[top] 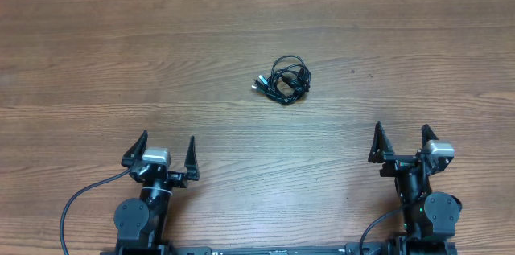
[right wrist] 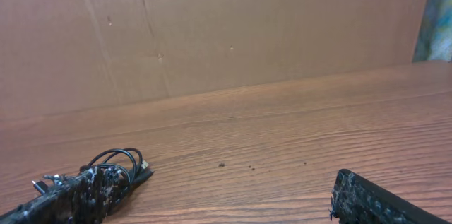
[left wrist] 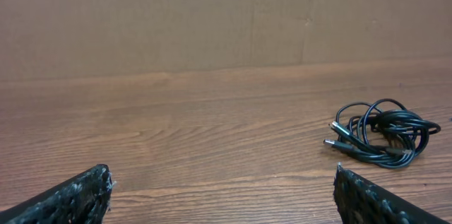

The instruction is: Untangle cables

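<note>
Out in the middle of the table (top: 241,30) the cables (top: 283,80) sit in one tight knot; left gripper (top: 167,138) and right gripper (top: 401,129) hang well apart from it at the near edge, jaws wide, holding nothing, so either can reach in; plug ends (top: 259,86) maybe poke out leftward.

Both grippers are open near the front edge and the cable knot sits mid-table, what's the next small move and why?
Probably reach the left gripper toward the cables. They lie untouched in a tight knot, their plug ends stick out on that arm's side, and both it and the right gripper stand open, well short.
</note>
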`<state>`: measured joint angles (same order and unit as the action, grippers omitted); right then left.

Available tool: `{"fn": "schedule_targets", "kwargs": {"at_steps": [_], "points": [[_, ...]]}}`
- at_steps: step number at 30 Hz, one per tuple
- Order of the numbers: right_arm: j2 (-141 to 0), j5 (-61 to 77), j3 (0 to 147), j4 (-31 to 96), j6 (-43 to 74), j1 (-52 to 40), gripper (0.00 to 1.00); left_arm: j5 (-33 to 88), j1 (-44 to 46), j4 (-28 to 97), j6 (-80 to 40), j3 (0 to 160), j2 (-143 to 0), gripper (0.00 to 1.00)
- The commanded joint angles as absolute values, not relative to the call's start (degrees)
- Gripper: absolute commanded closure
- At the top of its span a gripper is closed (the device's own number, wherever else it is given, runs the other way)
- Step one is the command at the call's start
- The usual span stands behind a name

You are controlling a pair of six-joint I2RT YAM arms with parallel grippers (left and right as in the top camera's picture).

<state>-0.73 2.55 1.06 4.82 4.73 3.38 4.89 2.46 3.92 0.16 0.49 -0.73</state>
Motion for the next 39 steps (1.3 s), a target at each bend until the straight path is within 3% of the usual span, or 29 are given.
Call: {"fn": "schedule_targets", "kwargs": {"at_steps": [1, 16, 25, 39], "points": [[-0.2, 2.2, 0.4, 4.7, 5.1, 3.6, 0.00, 6.8, 1.9, 4.4, -0.4, 0.6, -0.3, 0.00], [-0.2, 2.2, 0.4, 4.7, 5.1, 3.6, 0.00, 7.6, 1.9, 19.1, 0.3, 9.6, -0.3, 0.00], [-0.2, 2.2, 0.4, 4.7, 5.1, 3.6, 0.00, 14.2, 1.9, 31.4, 0.6, 19.3, -3.9, 0.00], [-0.2, 2.2, 0.4, 4.7, 5.1, 3.6, 0.00, 14.3, 1.9, 44.5, 3.3, 42.2, -39.0, 0.00]]}}
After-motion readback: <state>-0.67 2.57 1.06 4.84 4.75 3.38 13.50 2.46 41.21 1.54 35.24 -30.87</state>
